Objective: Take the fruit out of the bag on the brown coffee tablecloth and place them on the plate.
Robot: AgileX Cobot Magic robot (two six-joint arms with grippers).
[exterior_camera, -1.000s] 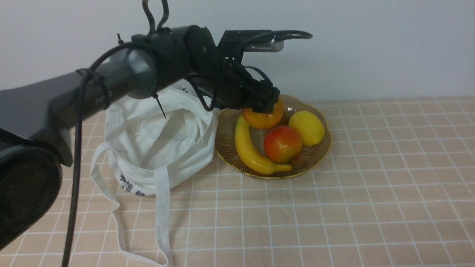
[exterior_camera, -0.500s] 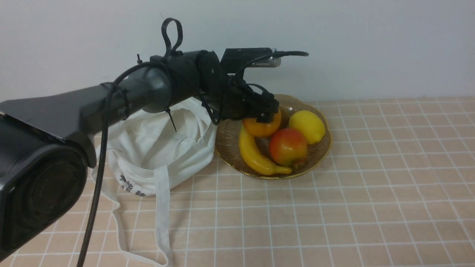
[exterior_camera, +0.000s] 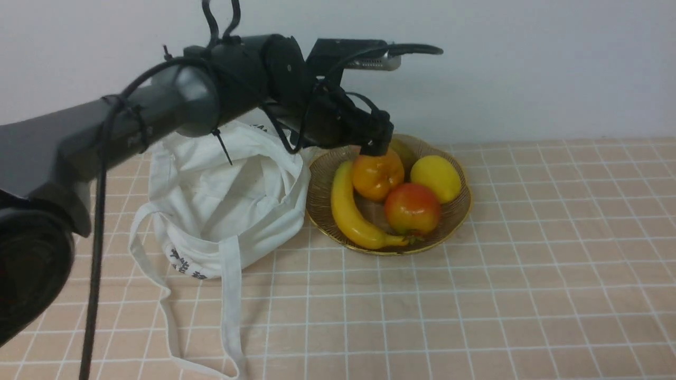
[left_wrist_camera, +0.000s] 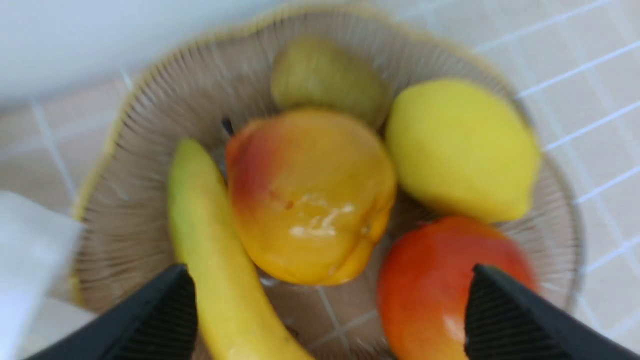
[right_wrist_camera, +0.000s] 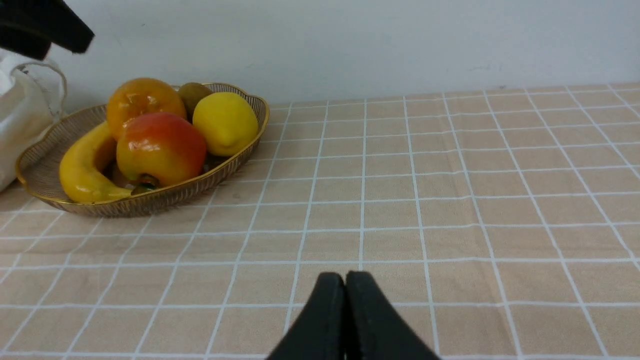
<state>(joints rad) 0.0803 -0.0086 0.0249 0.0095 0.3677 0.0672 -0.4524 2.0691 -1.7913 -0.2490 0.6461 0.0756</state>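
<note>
Front view: left arm reaches forward from the near left corner of the tablecloth, passing over the bag, with its wrist angled down toward the plate. The left gripper hangs just above the fruit. In the left wrist view its two black ribbed fingers stand wide apart and hold nothing. The right gripper has its fingers pressed together and is empty, low over bare cloth well apart from the plate.

One plate lies at the far edge of the tablecloth, by the wall, with one bag just beside its left rim.

The plate holds five items:
- the fruit, round, glossy and orange, at the middle toward the far rim
- one curved yellow banana along the left rim
- one red-and-yellow apple at the near rim
- one matte yellow lemon at the right rim
- one brown-green oval fruit at the far rim

The plate is translucent brown, ribbed, with a scalloped gold edge. The bag is soft, rumpled white cloth with long straps and dark print. The tablecloth is peach-brown with a white grid.
</note>
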